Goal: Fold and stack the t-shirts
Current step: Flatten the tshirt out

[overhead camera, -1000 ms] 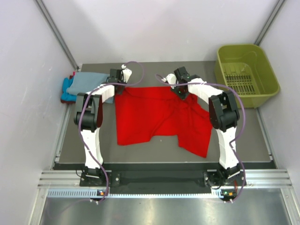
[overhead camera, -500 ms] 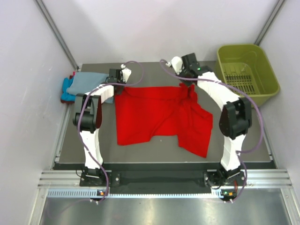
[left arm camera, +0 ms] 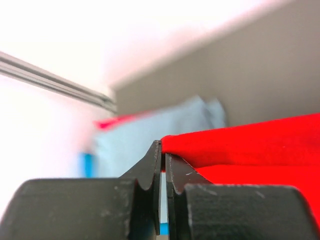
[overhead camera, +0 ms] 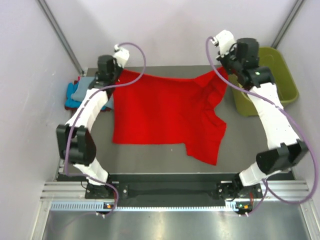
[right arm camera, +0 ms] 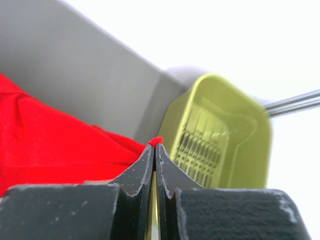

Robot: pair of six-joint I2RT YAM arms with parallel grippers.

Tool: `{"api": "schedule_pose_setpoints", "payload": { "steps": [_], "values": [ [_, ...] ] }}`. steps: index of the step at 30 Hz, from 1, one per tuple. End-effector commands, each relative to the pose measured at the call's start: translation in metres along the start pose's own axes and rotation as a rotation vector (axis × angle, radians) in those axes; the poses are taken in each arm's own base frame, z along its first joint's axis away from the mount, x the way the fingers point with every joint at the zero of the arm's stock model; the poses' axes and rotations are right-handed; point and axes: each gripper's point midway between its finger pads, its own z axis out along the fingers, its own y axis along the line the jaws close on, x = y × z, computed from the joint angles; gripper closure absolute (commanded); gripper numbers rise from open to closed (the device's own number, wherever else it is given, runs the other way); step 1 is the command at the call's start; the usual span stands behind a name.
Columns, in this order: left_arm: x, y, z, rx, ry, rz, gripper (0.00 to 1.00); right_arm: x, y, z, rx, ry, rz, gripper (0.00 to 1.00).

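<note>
Now: grey-blue t-shirt point(overhead camera: 81, 89) lies folded at the table's left edge. Left gripper point(overhead camera: 116, 75) pinches the red t-shirt point(overhead camera: 165, 115) at its far-left corner. Right gripper point(overhead camera: 224, 67) pinches the far-right corner, beside the basket point(overhead camera: 285, 75). Edge pulled taut between them, probably to flatten it for folding.

Both arms reach out from their bases on the near side of the shirt point(overhead camera: 165, 115) to its far edge. The left arm point(overhead camera: 90, 110) bends its elbow outward, left of the shirt, and its forearm slants in to the far left corner. There the left tool point(overhead camera: 119, 75) is clamped on the cloth, fingers almost touching. The right arm point(overhead camera: 272, 115) sweeps wide to the right of the shirt, elbow low, forearm raised toward the far right corner. The right tool point(overhead camera: 223, 70) pinches that corner, fingers pressed together.
</note>
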Motion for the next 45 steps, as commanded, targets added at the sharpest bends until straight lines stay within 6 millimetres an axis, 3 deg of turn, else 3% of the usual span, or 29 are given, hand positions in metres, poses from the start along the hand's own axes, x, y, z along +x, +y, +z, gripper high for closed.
{"api": "schedule_pose_setpoints", "payload": {
  "steps": [1,3,4,6,7,9,10,11,12,14,15,19,22,26,30,33,34,36,37,38,39,42,43,44,45],
  "values": [
    [-0.092,0.072,-0.077,-0.164,-0.245,0.005,1.00,-0.056,-0.029,-0.092,0.072,-0.230,0.040,1.00],
    [-0.121,0.094,-0.118,-0.209,-0.332,0.021,1.00,-0.063,-0.034,-0.119,0.091,-0.277,0.053,1.00],
    [-0.129,0.099,-0.131,-0.214,-0.359,0.025,1.00,-0.068,-0.039,-0.143,0.107,-0.315,0.072,1.00],
    [-0.146,0.113,-0.168,-0.238,-0.410,0.035,1.00,-0.071,-0.042,-0.171,0.121,-0.356,0.096,1.00],
    [-0.148,0.116,-0.179,-0.243,-0.420,0.035,1.00,-0.074,-0.045,-0.197,0.137,-0.400,0.128,1.00],
    [-0.156,0.127,-0.215,-0.271,-0.465,0.027,1.00,-0.069,-0.043,-0.220,0.135,-0.418,0.156,1.00],
    [-0.154,0.125,-0.225,-0.259,-0.468,0.030,1.00,-0.068,-0.044,-0.246,0.149,-0.456,0.177,1.00],
    [-0.153,0.124,-0.234,-0.249,-0.478,0.033,1.00,-0.065,-0.043,-0.256,0.153,-0.465,0.184,1.00],
    [-0.155,0.128,-0.259,-0.260,-0.512,0.027,1.00,-0.058,-0.041,-0.265,0.151,-0.457,0.187,1.00],
    [-0.149,0.124,-0.276,-0.245,-0.526,0.029,1.00,-0.051,-0.042,-0.298,0.179,-0.491,0.197,1.00],
    [-0.150,0.128,-0.298,-0.262,-0.558,0.030,1.00,-0.045,-0.041,-0.306,0.183,-0.484,0.198,1.00],
    [-0.143,0.137,-0.334,-0.314,-0.583,0.047,1.00,-0.033,-0.051,-0.367,0.278,-0.550,0.210,1.00],
    [-0.146,0.145,-0.357,-0.347,-0.605,0.059,1.00,-0.035,-0.069,-0.414,0.395,-0.602,0.218,1.00],
    [-0.149,0.151,-0.374,-0.375,-0.630,0.083,1.00,-0.031,-0.092,-0.459,0.554,-0.626,0.198,1.00],
    [-0.149,0.149,-0.370,-0.367,-0.627,0.089,1.00,-0.027,-0.110,-0.490,0.687,-0.629,0.160,1.00],
    [-0.136,0.142,-0.350,-0.359,-0.576,0.101,1.00,-0.023,-0.112,-0.483,0.706,-0.597,0.142,1.00],
    [-0.121,0.133,-0.329,-0.344,-0.526,0.116,1.00,-0.019,-0.109,-0.460,0.677,-0.551,0.130,1.00],
    [-0.105,0.122,-0.305,-0.322,-0.473,0.136,1.00,-0.017,-0.104,-0.435,0.646,-0.531,0.113,1.00],
    [-0.083,0.108,-0.279,-0.288,-0.407,0.149,1.00,-0.009,-0.095,-0.395,0.589,-0.459,0.095,1.00],
    [-0.070,0.098,-0.261,-0.259,-0.366,0.160,1.00,-0.010,-0.093,-0.377,0.569,-0.453,0.086,1.00],
    [-0.043,0.079,-0.236,-0.211,-0.297,0.173,1.00,0.004,-0.082,-0.335,0.514,-0.371,0.066,1.00],
    [-0.001,0.045,-0.191,-0.123,-0.202,0.189,1.00,0.019,-0.067,-0.275,0.445,-0.288,0.020,1.00],
    [0.029,0.025,-0.173,-0.075,-0.140,0.199,1.00,0.038,-0.054,-0.242,0.400,-0.218,0.005,1.00],
    [0.041,0.015,-0.156,-0.053,-0.114,0.202,1.00,0.042,-0.052,-0.227,0.395,-0.207,-0.001,1.00],
    [0.053,0.006,-0.145,-0.034,-0.083,0.206,1.00,0.061,-0.041,-0.197,0.359,-0.139,-0.023,1.00]
  ]
}}
